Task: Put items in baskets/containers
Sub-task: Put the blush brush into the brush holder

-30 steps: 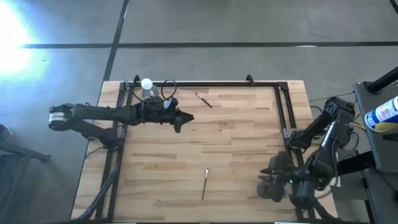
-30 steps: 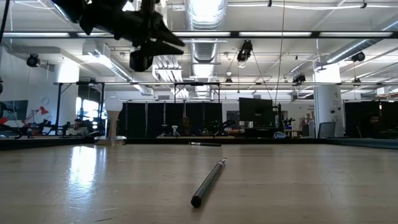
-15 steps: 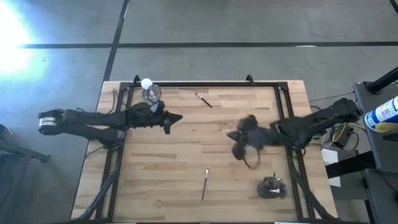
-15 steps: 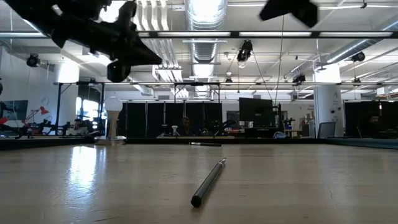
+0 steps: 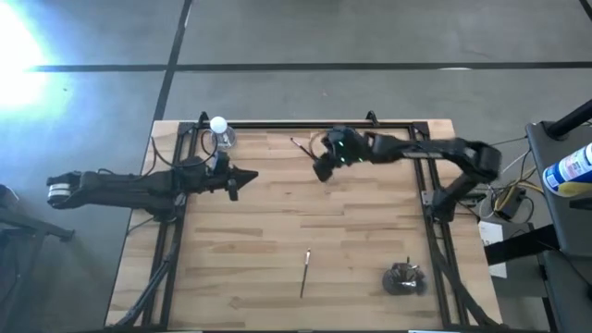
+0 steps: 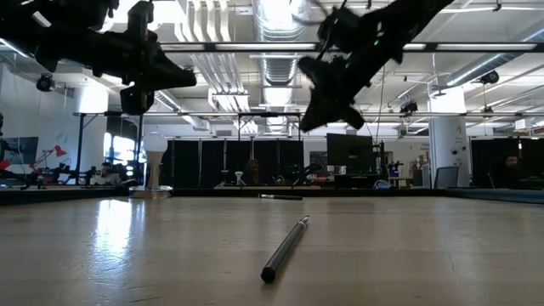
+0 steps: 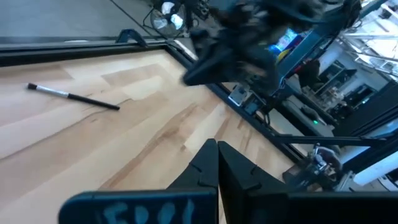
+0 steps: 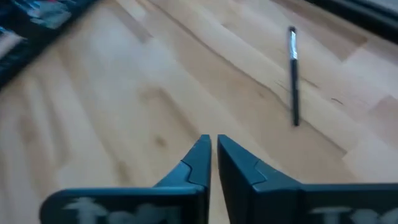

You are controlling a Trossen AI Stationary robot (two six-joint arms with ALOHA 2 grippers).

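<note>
Two thin dark brushes lie flat on the wooden table: one near the far edge (image 5: 301, 148) (image 8: 293, 74) (image 7: 71, 95), one near the front middle (image 5: 304, 273) (image 6: 285, 246). A small round dark cup (image 5: 402, 277) stands near the near right corner. My right gripper (image 5: 321, 172) (image 8: 213, 143) hangs shut above the table, just right of the far brush, tipped downward and holding nothing. My left gripper (image 5: 242, 177) (image 7: 217, 149) hovers shut over the left part of the table, pointing nearly level, and is empty too.
A black metal frame (image 5: 421, 157) runs along the table's left, far and right edges. A white ball on a clear stand (image 5: 219, 128) sits at the far left corner, close behind my left arm. Bare wood lies between the two brushes.
My right gripper has swung from the near right corner, beside the cup, across the table to the far middle, ending next to the far brush. My left gripper has drawn back toward the table's left edge and sunk a little. The brushes and the cup have stayed put.
</note>
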